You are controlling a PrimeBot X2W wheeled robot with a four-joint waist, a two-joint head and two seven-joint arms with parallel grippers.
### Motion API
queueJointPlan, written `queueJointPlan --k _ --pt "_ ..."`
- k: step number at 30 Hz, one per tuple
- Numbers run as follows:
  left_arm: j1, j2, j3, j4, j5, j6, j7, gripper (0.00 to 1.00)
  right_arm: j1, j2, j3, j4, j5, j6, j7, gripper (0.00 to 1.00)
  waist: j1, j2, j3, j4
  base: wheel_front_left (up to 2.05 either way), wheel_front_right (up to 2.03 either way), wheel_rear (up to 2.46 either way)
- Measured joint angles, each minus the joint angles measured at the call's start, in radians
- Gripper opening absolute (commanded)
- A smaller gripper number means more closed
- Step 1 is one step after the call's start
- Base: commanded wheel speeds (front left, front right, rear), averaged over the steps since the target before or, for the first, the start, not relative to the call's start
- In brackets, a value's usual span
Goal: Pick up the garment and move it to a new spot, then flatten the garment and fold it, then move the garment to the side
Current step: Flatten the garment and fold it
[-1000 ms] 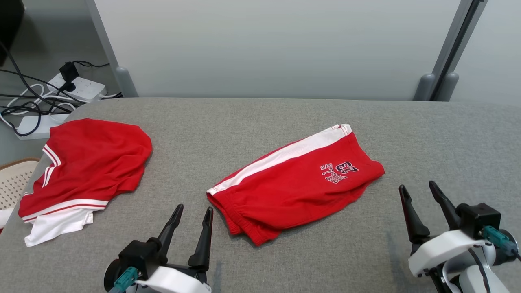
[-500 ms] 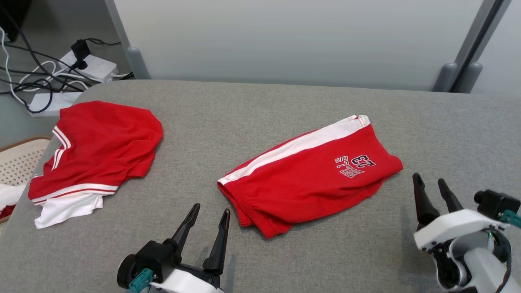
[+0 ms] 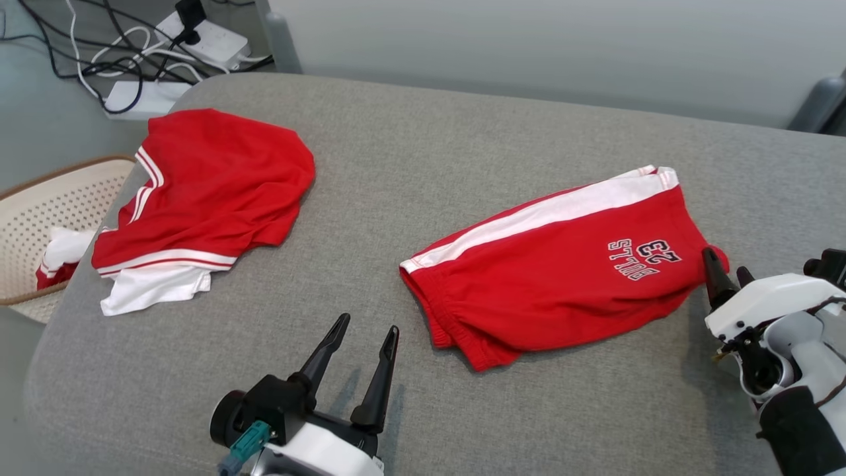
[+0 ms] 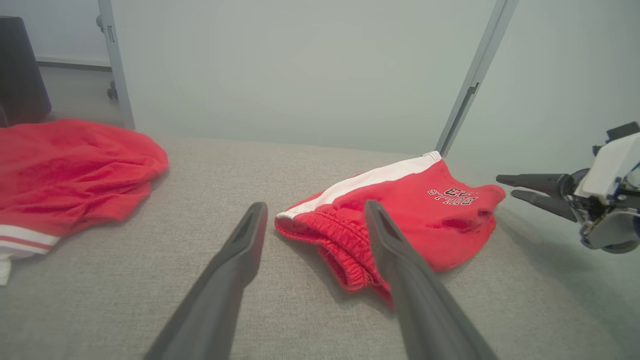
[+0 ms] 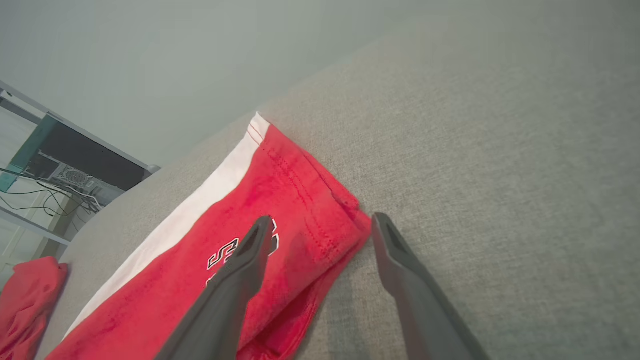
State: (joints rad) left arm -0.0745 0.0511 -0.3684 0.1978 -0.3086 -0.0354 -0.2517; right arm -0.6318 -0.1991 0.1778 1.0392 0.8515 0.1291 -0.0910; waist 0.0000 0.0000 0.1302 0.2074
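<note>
The garment, red shorts with a white side stripe and a printed "23" logo, lies folded over in the middle of the grey padded surface. My left gripper is open, just short of the elastic waistband end; in the left wrist view my left gripper points at the shorts. My right gripper is open at the leg-hem corner. In the right wrist view that corner of the shorts lies between the fingers of my right gripper, low over the cloth. Whether it touches is unclear.
A second red garment with white trim lies at the surface's far left, near the edge. A perforated beige basket with clothes stands beside it on the floor. Power strips and cables lie beyond the far left corner.
The camera has turned, shifting the whole picture right and up. My right gripper has moved in from beside the shorts to straddle their hem corner. The left gripper has barely moved.
</note>
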Motion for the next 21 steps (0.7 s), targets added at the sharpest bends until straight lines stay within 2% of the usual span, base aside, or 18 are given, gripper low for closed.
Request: queueJointPlan --k 8,13,14,15,16,17,21 --pt "-0.043 -0.003 -0.022 -0.002 -0.001 0.0 0.0 1.0 -0.082 -0.049 0.025 0.128 0.02 0.0 0.014 1.0 0.0 0.0 0.047 0.042 0.0 0.0 0.0" --pt "-0.057 -0.003 -0.03 -0.003 -0.002 0.0 0.0 1.0 -0.115 -0.051 0.023 0.178 0.048 0.0 0.044 1.0 0.0 0.0 0.061 0.058 0.0 0.0 0.0" --pt "-0.058 -0.003 -0.03 -0.003 -0.003 0.0 0.0 1.0 -0.122 -0.051 0.024 0.178 0.052 0.0 0.053 0.84 0.0 0.0 0.062 0.06 0.0 0.0 0.0" --pt "-0.058 -0.004 -0.031 -0.003 -0.006 0.0 0.0 1.0 -0.126 -0.05 0.025 0.178 0.059 0.0 0.064 0.44 0.0 0.0 0.063 0.061 0.0 0.0 0.0" --pt "-0.058 -0.003 -0.031 -0.003 -0.007 0.001 0.0 1.0 -0.128 -0.049 0.026 0.179 0.066 0.0 0.075 0.25 0.0 0.0 0.064 0.061 0.0 0.0 0.0" --pt "-0.058 -0.003 -0.031 -0.003 -0.008 0.001 0.0 1.0 -0.13 -0.047 0.029 0.18 0.07 0.0 0.084 0.0 0.0 0.0 0.064 0.06 0.0 0.0 0.0" --pt "-0.058 -0.003 -0.03 -0.003 -0.009 0.001 0.0 1.0 -0.134 -0.04 0.049 0.19 0.079 0.0 0.11 0.0 0.0 0.0 0.06 0.055 0.0 0.0 0.0"
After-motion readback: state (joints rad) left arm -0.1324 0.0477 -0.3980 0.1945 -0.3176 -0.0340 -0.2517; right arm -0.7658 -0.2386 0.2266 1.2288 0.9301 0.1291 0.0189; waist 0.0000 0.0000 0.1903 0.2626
